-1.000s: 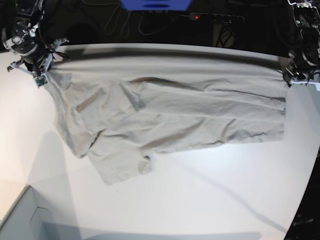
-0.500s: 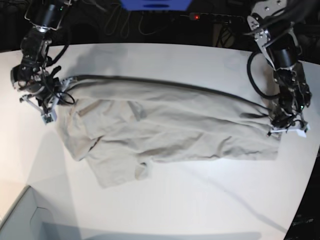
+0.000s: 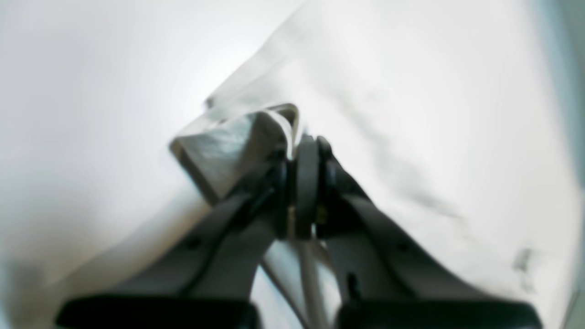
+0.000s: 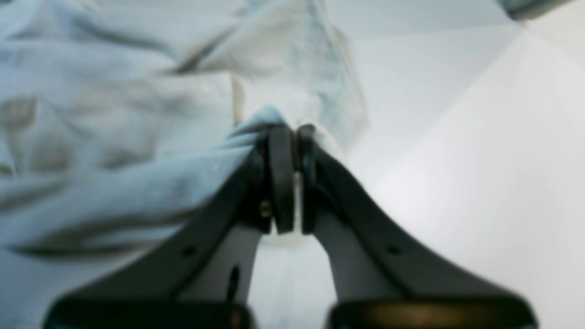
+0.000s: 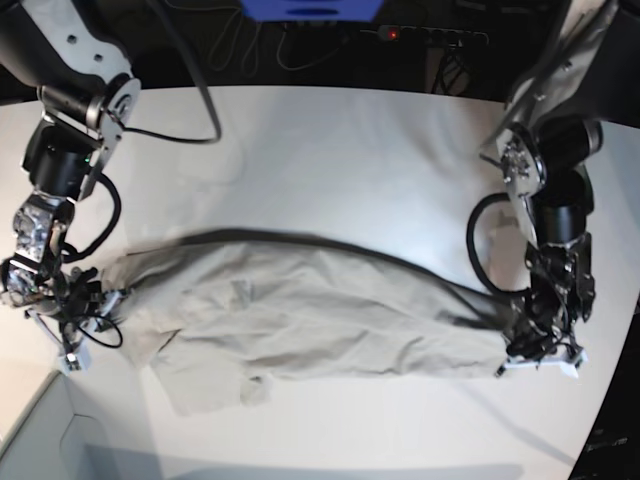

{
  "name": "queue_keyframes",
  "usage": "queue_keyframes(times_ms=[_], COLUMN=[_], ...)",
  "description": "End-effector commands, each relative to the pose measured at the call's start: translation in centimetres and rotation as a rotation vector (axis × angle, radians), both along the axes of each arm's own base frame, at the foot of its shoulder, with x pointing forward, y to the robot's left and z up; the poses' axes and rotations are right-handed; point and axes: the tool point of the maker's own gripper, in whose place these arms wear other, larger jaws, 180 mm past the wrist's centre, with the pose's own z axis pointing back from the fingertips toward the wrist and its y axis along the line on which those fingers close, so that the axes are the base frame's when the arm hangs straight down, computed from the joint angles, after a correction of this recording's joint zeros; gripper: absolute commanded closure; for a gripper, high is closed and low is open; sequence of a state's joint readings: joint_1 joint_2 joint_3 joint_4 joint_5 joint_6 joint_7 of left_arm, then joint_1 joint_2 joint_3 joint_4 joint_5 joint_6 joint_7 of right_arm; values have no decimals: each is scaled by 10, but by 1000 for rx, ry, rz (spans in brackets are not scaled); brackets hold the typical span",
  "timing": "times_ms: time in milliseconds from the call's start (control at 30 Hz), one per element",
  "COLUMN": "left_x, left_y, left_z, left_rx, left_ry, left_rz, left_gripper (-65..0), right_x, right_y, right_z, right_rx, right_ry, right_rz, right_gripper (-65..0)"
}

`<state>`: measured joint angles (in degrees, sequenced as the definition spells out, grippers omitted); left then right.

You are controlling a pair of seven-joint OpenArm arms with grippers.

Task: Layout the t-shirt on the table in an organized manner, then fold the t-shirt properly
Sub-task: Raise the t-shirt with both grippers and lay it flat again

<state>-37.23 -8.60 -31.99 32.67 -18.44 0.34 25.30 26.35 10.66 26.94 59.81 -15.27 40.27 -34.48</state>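
The beige-grey t-shirt [image 5: 300, 320] lies stretched sideways across the near half of the white table [image 5: 320, 160], with one sleeve flap toward the front left. My right gripper [image 5: 95, 305] is at the shirt's left end in the base view, shut on a bunched edge of the t-shirt [image 4: 114, 114]; its closed tips [image 4: 290, 132] pinch the cloth. At the opposite end, my left gripper [image 5: 515, 355] is shut on a corner, and the left wrist view shows a folded hem of the t-shirt [image 3: 237, 141] clamped at the tips [image 3: 304, 146]. Both grippers are low, near the tabletop.
A pale box corner [image 5: 40, 440] sits at the front left, close to the right arm. Along the dark back edge lie a power strip [image 5: 430, 35] and a blue object [image 5: 310, 8]. Cables loop beside both arms.
Both arms have swung from the far side of the table toward the front, dragging the shirt with them. Its far edge now lies mid-table, and the grip is unchanged.
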Motion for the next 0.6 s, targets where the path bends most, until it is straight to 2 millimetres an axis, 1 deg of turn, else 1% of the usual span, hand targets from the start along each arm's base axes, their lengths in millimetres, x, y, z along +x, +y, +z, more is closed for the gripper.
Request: queue_keyframes(times_ms=[0, 67, 100, 167, 233, 267, 300, 333, 433, 500, 567], left_x=[15, 17, 16, 3, -10, -22, -33, -44, -78, -106, -130], left_y=[14, 21, 22, 23, 24, 28, 31, 32, 29, 34, 39], left_z=[27, 41, 45, 42, 48, 46, 48, 50, 47, 38, 23], left_rx=[32, 40, 38, 12, -22, -30, -38, -47, -72, -65, -84], left_ry=[-65, -83, -90, -86, -108, -104, -114, -125, -144, -130, -100], left_rz=[17, 14, 12, 8, -2, -1, -4, -10, -24, -21, -1], left_gripper=[0, 0, 0, 0, 0, 0, 0, 0, 0, 0, 0], right_x=[15, 12, 7, -11, -31, -41, -53, -65, -93, -113, -133], right_y=[-13, -26, -30, -38, -42, -42, -41, -40, -27, -21, -20], right_z=[25, 30, 29, 19, 13, 10, 6, 3, -2, -7, -14], right_rx=[-19, -46, -59, -87, -123, -138, -154, -159, -122, -101, -74], right_ry=[-66, -71, -63, -39, -28, -22, -15, -13, -27, -20, -2], right_rz=[-16, -28, -32, -35, -32, -28, -24, -18, -1, 10, 1], right_gripper=[0, 0, 0, 0, 0, 0, 0, 0, 0, 0, 0])
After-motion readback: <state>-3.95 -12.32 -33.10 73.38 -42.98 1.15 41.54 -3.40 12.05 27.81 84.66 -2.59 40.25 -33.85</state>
